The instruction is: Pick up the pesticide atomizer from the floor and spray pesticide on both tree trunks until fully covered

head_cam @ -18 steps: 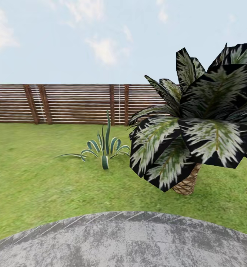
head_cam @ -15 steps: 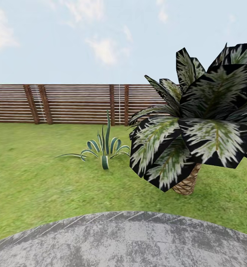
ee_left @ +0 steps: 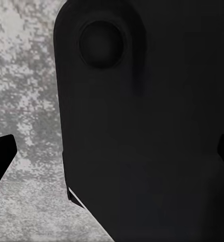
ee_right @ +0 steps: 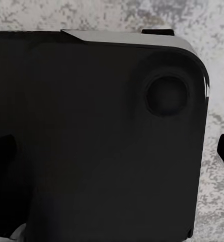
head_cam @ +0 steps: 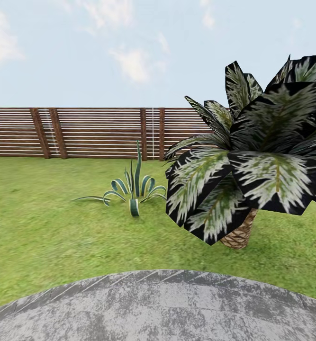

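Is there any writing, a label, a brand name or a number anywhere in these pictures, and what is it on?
None can be read. The brown horizontal-slat wooden fence, the short palm with the woven brown trunk, the striped spiky plant and the grey stone paving bear no text, and neither do the black robot body panels in both wrist views.

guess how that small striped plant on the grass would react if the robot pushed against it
The striped plant has thin, arching leaves, so they would probably bend aside and spring back. It looks rooted in the grass, so it likely won't slide or tip.

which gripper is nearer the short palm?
Right, probably: the palm stands front-right. Both the left gripper and right gripper face grey paving beside the robot's black body.
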Robot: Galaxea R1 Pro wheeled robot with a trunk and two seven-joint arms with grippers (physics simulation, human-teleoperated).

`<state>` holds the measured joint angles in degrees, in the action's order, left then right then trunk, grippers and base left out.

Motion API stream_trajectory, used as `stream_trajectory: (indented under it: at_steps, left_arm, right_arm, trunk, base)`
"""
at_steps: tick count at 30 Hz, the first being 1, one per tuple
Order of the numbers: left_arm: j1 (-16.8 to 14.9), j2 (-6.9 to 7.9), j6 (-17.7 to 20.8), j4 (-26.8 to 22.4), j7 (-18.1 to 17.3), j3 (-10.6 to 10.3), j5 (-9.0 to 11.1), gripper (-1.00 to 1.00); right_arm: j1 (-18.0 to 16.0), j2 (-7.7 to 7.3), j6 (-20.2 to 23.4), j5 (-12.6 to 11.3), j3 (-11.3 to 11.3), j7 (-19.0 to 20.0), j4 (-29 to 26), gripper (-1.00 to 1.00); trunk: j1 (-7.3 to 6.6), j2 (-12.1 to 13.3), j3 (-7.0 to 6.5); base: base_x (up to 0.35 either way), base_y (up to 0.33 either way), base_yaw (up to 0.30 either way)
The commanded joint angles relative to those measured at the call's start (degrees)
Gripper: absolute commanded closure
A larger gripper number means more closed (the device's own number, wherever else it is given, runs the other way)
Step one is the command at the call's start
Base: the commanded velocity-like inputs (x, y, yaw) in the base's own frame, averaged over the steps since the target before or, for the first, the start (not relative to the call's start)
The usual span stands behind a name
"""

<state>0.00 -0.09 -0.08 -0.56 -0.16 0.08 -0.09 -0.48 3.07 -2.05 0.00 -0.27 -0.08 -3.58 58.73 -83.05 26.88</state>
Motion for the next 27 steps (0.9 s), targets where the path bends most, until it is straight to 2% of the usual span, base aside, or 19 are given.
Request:
stream_trajectory:
  at_steps: [1,11,12,16,17,18,19,20,22,25,27]
  left_arm:
    - [0.00,0.00,-0.01,-0.05,-0.02,0.01,-0.01,-1.00]
    - [0.00,0.00,-0.01,-0.05,0.00,0.01,-0.04,-1.00]
    - [-0.02,-0.02,-0.49,-0.15,0.02,0.04,0.03,-1.00]
    - [-0.07,0.04,-8.27,-1.24,-0.01,0.05,-0.24,-1.00]
    - [-0.08,0.14,-11.53,-1.51,-0.01,0.07,-0.25,-1.00]
    - [-0.08,0.20,-13.12,-1.62,-0.01,0.07,-0.25,-1.00]
    - [-0.14,0.45,-17.36,-1.87,-0.01,0.08,-0.22,-1.00]
    - [-0.19,0.73,-19.65,-2.01,-0.02,0.09,-0.23,-1.00]
    - [-0.31,1.36,-21.69,-2.18,-0.02,0.09,-0.26,-1.00]
    - [-1.20,3.59,-23.46,-3.24,0.03,0.15,-0.05,-1.00]
    - [-1.82,4.57,-23.85,-4.37,0.05,0.17,0.06,-1.00]
  right_arm:
    - [-0.04,0.01,-0.24,0.00,-0.03,-0.01,0.01,-1.00]
    - [-0.05,-0.49,-2.98,0.15,0.09,-0.15,-0.42,-1.00]
    - [-0.05,-0.77,-6.89,0.20,0.13,-0.20,-1.80,-1.00]
    - [-0.10,-1.37,-7.68,0.31,0.17,-0.26,-6.99,-1.00]
    - [-0.15,-1.70,-7.77,0.32,0.18,-0.26,-8.43,-1.00]
    - [-0.16,-1.87,-7.81,0.31,0.18,-0.26,-9.19,-1.00]
    - [-0.20,-2.30,-8.00,0.29,0.18,-0.27,-11.74,-1.00]
    - [-0.21,-2.48,-8.37,0.28,0.18,-0.27,-13.78,-1.00]
    - [-0.22,-2.64,-9.15,0.27,0.14,-0.27,-16.41,-1.00]
    - [-0.28,-2.76,-11.79,0.26,0.11,-0.22,-20.48,-1.00]
    - [-0.34,-2.78,-13.29,0.26,0.10,-0.20,-21.52,-1.00]
  trunk:
    - [0.00,-0.03,0.05]
    - [0.00,-0.03,0.05]
    - [0.00,-0.03,0.05]
    - [0.00,-0.03,0.05]
    - [0.00,-0.03,0.05]
    - [0.00,-0.03,0.05]
    - [0.00,-0.03,0.05]
    - [0.00,-0.03,0.05]
    - [0.00,-0.03,0.05]
    - [0.00,-0.03,0.05]
    - [0.00,-0.03,0.05]
  base:
    - [0.000,0.000,0.000]
    - [0.000,0.000,0.000]
    - [0.000,0.000,0.000]
    - [0.000,0.000,0.000]
    - [0.000,0.000,0.000]
    - [0.000,0.000,0.000]
    - [0.000,0.000,0.000]
    - [0.000,0.000,0.000]
    - [0.000,0.000,0.000]
    - [0.000,0.000,0.000]
    - [0.000,0.000,0.000]
